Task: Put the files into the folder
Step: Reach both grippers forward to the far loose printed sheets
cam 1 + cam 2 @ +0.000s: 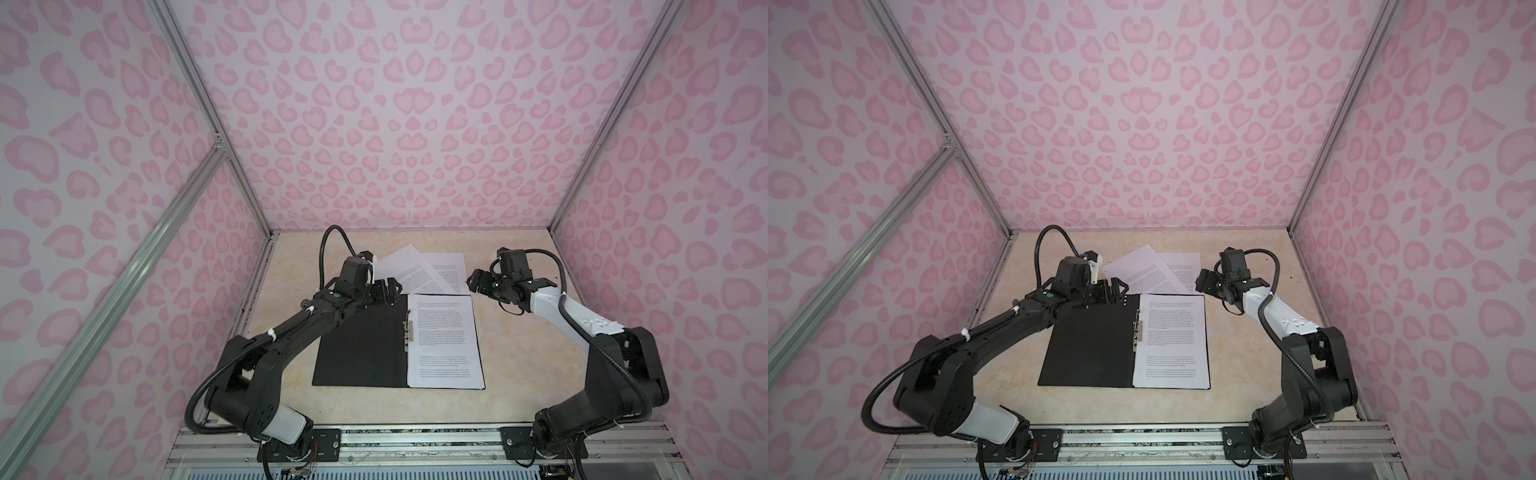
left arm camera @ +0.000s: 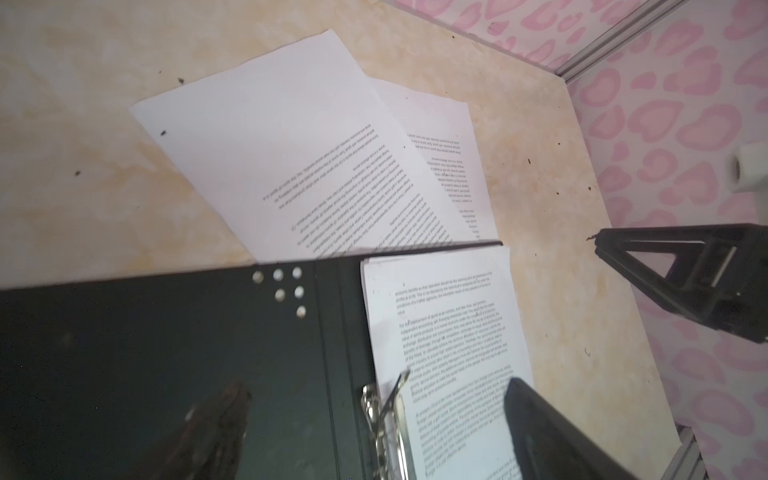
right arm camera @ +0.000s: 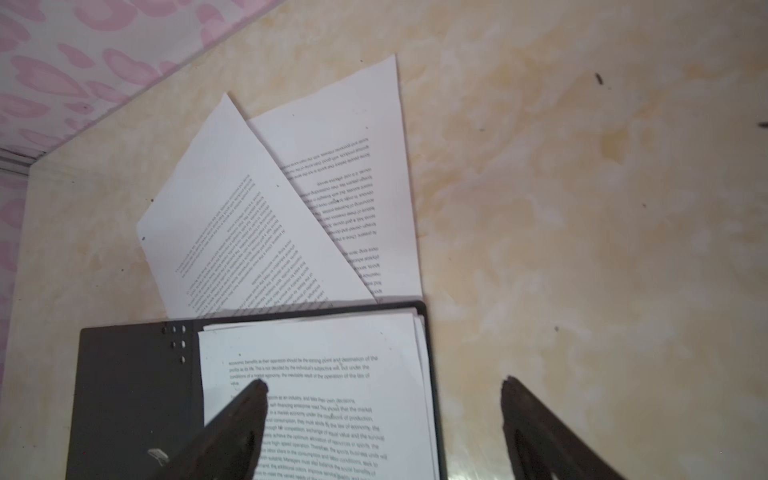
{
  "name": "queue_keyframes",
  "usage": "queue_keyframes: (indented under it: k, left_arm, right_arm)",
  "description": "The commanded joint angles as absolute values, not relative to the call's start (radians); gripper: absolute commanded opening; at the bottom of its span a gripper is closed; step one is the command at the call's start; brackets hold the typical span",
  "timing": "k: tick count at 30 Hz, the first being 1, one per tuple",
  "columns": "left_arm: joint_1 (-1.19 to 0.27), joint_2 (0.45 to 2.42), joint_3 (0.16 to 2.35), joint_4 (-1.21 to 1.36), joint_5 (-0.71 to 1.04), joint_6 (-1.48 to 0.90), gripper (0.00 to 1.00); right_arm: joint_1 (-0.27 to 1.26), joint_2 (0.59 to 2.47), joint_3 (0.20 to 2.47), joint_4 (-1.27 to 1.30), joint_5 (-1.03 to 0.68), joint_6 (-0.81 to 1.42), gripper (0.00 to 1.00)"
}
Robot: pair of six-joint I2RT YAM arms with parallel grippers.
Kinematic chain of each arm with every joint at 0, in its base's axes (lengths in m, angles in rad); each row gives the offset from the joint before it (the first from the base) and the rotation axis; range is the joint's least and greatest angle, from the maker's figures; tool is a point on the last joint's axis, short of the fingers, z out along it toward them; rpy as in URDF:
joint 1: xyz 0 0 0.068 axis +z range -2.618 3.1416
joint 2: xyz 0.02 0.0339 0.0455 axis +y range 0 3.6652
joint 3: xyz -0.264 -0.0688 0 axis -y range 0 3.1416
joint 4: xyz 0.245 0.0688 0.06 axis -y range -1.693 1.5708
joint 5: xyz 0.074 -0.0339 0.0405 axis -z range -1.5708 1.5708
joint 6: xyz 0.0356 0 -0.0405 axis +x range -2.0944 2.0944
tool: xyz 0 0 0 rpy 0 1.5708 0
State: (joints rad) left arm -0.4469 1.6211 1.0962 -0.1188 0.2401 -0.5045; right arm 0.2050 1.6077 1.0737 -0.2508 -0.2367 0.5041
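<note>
The black folder [image 1: 357, 345] [image 1: 1088, 345] lies open on the table, its metal clip [image 1: 408, 332] [image 2: 382, 415] at the spine. White printed files [image 1: 444, 340] [image 1: 1171, 340] [image 3: 316, 365] lie on its right half. Two more loose files [image 1: 409, 270] [image 1: 451, 272] [image 2: 291, 145] [image 3: 353, 145] overlap on the table just behind it, the upper one tilted. My left gripper [image 1: 390, 291] [image 2: 376, 388] hovers open over the folder's far edge near the spine. My right gripper [image 1: 473, 282] [image 3: 384, 384] hangs open above the folder's far right corner, holding nothing.
The beige marbled table [image 1: 519, 353] is boxed in by pink heart-patterned walls [image 1: 395, 124] with aluminium posts [image 1: 582, 174] at the corners. A metal rail [image 1: 415, 440] carrying both arm bases runs along the front edge.
</note>
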Motion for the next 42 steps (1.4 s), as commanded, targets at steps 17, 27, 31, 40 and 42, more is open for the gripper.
queue_keyframes:
  k: [17, 27, 31, 40, 42]
  left_arm:
    - [-0.421, 2.253, 1.764, -0.383, 0.488, -0.456, 0.97]
    - [-0.359, 2.361, 1.811, -0.367, 0.517, -0.502, 0.97]
    - [-0.351, 2.377, 1.813, -0.365, 0.535, -0.486, 0.97]
    - [-0.319, 2.393, 1.794, -0.343, 0.550, -0.522, 0.97]
    - [-0.310, 2.389, 1.785, -0.332, 0.570, -0.536, 0.97]
  right_arm:
    - [0.271, 1.924, 1.343, -0.340, -0.402, 0.438, 0.84]
    - [0.337, 2.038, 1.412, -0.339, -0.441, 0.423, 0.82]
    - [0.346, 2.105, 1.471, -0.350, -0.456, 0.429, 0.82]
    - [0.327, 2.285, 1.713, -0.424, -0.417, 0.453, 0.82]
    - [0.323, 2.335, 1.766, -0.428, -0.404, 0.458, 0.82]
